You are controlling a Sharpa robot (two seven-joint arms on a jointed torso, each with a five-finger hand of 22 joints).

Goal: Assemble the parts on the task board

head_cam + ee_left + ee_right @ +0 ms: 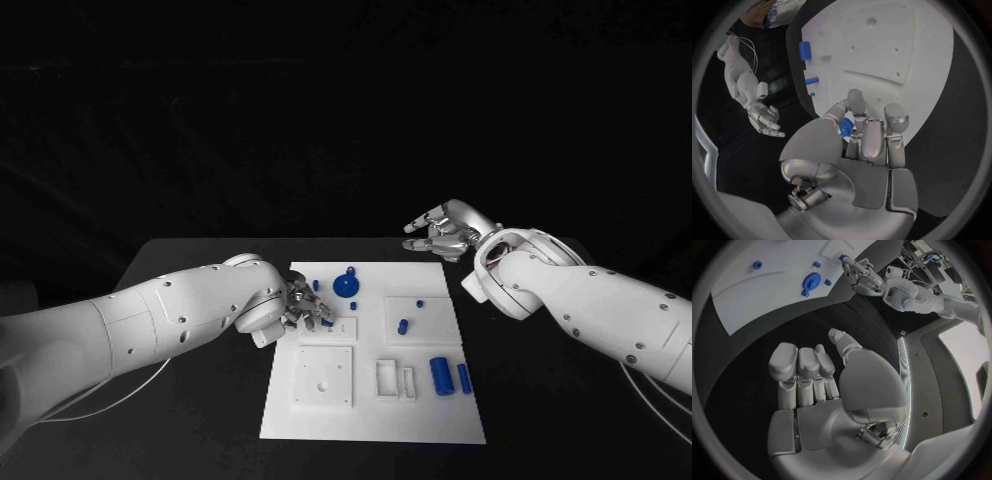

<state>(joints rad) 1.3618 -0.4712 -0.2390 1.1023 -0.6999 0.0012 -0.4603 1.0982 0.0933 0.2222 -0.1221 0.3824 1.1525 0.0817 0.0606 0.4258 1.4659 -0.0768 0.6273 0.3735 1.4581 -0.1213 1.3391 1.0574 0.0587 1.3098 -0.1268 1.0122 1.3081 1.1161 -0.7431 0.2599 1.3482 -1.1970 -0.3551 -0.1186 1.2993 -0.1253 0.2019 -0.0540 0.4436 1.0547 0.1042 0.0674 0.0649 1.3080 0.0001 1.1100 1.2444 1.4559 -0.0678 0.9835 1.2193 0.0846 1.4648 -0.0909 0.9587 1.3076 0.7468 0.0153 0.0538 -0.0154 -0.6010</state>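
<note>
Nearest on the matte black desk (202,420): the near end of the flat white task board (368,425), smooth and rectangular, bare along its front edge. Just beyond, a raised square white plate (325,375) dotted with small holes, a pair of upright white brackets (395,378) beside it, then two stubby blue cylinders (450,377) lying side by side toward the board's right edge.

Mid-board, at the left edge: the left robot hand (303,306), silver and glossy, palm down over the board, fingers curled together and clamped on a small blue part (846,126), pinched between thumb and fingertips just above the white surface. White arm shell smooth and rounded, reaching in from the desk's left side. To the right of that hand, a short blue peg (404,326) lying on the board and a smaller blue stud (420,302) past it.

Farther back: a round blue disc with a knob (346,286), near the board's far end.

Farthest, off the board beyond its far right corner: the right robot hand (441,230), raised above the dark desk, fingers bent but spread apart, holding nothing, wrist cocked inward toward the board.
</note>
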